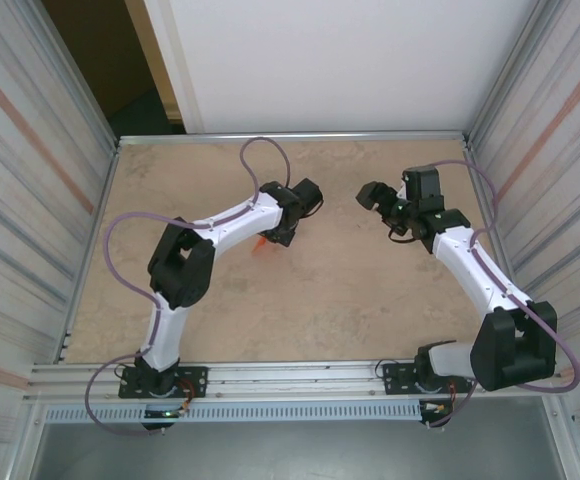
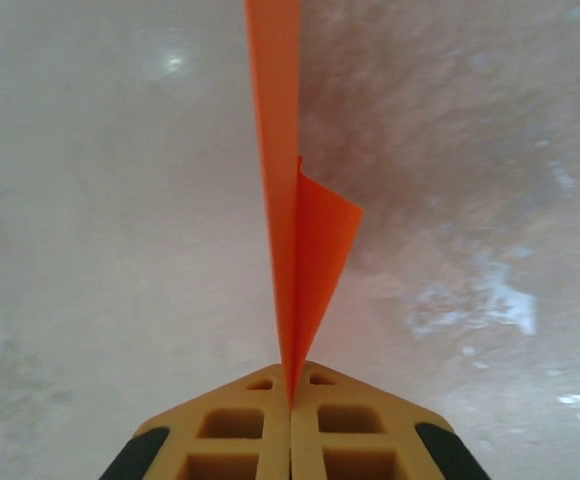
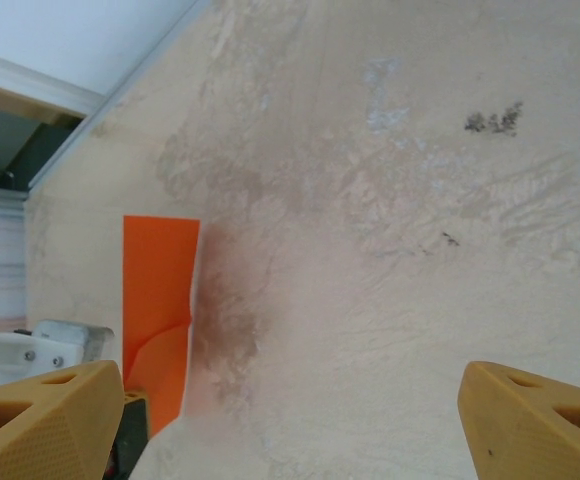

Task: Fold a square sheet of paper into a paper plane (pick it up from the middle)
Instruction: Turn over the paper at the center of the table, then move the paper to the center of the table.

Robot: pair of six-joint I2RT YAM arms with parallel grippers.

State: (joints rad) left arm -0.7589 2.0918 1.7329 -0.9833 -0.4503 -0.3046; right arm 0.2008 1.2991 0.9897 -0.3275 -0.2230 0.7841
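Two grippers attend one sheet. The left gripper [image 2: 290, 398] is clamped on the orange sheet of paper [image 2: 282, 180], its yellow fingers [image 2: 230, 425] meeting with no gap. The paper runs edge-on away from them toward 12 o'clock, and a loose flap [image 2: 325, 250] splays off toward 1 o'clock. From above, a scrap of orange shows at 7 o'clock of that gripper, a little left of the middle of the table [image 1: 370, 300]. The right gripper [image 3: 290, 390] faces it from 3 o'clock, well apart, spread wide with nothing between its fingers. In its own view the sheet stands as a tall orange strip at 9 o'clock, with a small kink in its right edge. Whether the paper's lower edge touches the table cannot be told. Judged step: the sheet is up in the grip and doubled along a first fold, not yet a dart. The next move probably calls for the free gripper to close in from 3 o'clock, take the loose flap and level its edges before any crease is pressed. Paper this thin is likely to buckle under an uneven pull.
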